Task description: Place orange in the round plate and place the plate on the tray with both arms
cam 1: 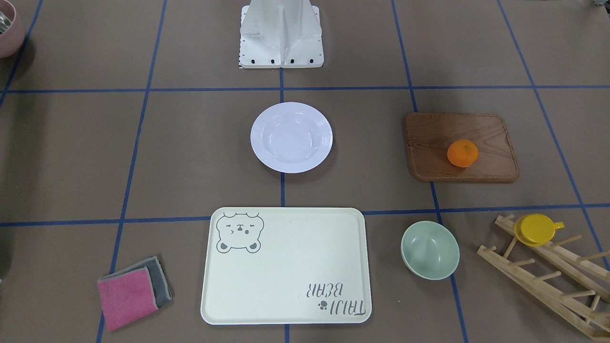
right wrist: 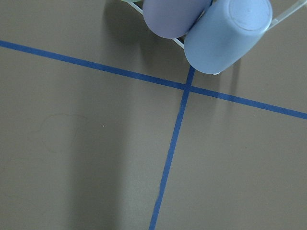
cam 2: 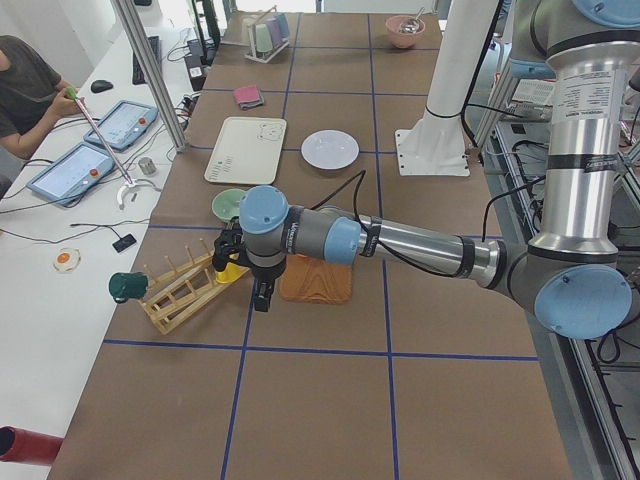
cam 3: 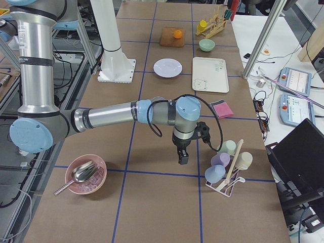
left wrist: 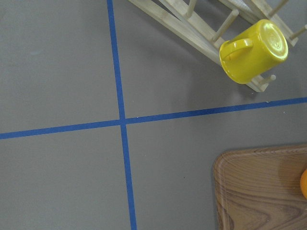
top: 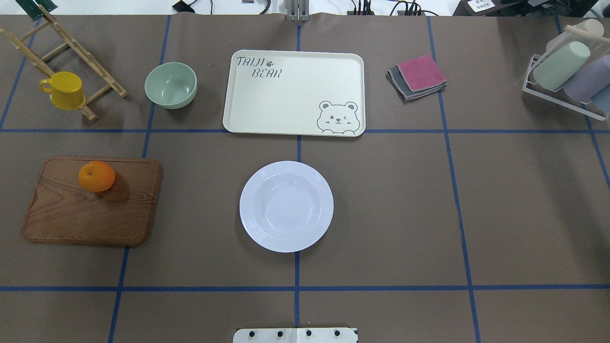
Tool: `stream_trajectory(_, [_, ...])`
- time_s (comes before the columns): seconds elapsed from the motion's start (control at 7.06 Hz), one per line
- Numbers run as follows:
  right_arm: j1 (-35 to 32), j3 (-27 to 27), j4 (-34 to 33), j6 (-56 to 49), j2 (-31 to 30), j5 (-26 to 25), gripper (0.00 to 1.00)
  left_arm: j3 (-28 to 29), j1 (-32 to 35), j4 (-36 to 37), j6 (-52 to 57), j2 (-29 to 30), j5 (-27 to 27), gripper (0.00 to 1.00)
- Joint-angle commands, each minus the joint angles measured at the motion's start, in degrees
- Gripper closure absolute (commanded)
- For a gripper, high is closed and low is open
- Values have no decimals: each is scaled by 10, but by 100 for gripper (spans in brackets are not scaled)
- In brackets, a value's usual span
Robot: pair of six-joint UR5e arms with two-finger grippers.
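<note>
The orange [cam 1: 462, 153] [top: 96, 176] rests on a brown wooden board [cam 1: 438, 143] on the robot's left side. The round plate [cam 1: 291, 137] [top: 286, 206], white and with nothing in it, sits at the table's middle in front of the white base [cam 1: 281, 35]. Beyond it lies the cream bear tray [cam 1: 286, 267] [top: 290, 95], bare. Only the side views show the grippers. The left gripper [cam 2: 262, 295] hangs near the board's outer end, and the right gripper [cam 3: 182, 158] hangs by the cup rack. Whether either is open or shut, I cannot tell.
A pale green bowl [top: 170, 85] stands left of the tray. A yellow cup [top: 64, 90] hangs on a wooden peg rack [cam 1: 548, 281]. Folded pink and grey cloths [top: 419, 76] lie right of the tray. A rack of pastel cups [top: 567, 71] and a pink bowl [cam 3: 85, 174] sit on the right.
</note>
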State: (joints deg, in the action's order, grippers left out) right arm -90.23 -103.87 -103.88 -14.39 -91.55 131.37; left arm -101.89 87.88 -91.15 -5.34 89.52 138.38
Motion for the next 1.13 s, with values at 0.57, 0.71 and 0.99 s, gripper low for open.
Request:
stream_trajectory(0.57, [1, -26, 3, 2, -10, 6, 0, 5, 0, -47, 10, -33, 1, 0])
stream_trajectory(0.71, [9, -21, 3, 2, -15, 10, 0, 4, 0, -46, 9, -34, 1, 0])
stream_trajectory(0.99, [9, -33, 3, 2, -16, 11, 0, -1, 0, -47, 9, -34, 2, 0])
